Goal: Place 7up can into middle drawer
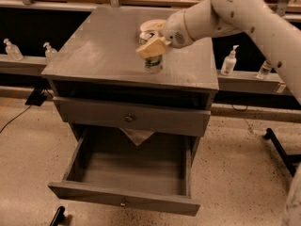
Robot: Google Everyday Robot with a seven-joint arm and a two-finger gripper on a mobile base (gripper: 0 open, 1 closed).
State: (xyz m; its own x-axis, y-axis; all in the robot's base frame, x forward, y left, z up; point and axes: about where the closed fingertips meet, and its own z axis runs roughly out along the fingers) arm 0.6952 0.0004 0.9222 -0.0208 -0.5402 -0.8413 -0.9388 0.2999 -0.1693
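Note:
The 7up can (154,66), green and white, is upright near the front of the grey cabinet top (94,51). My gripper (152,51) comes in from the right and is shut on the can's upper part, hiding part of it. I cannot tell whether the can touches the surface. The middle drawer (131,171) is pulled out wide below, its grey tray bare, with a small knob (123,203) on its flat front. The can is above and behind the drawer's opening.
A white bowl (151,26) sits on the cabinet top just behind the gripper. A closed drawer front with a round knob (128,118) lies above the open drawer. Small clear bottles (229,60) stand on ledges either side. My white arm (244,13) spans the upper right.

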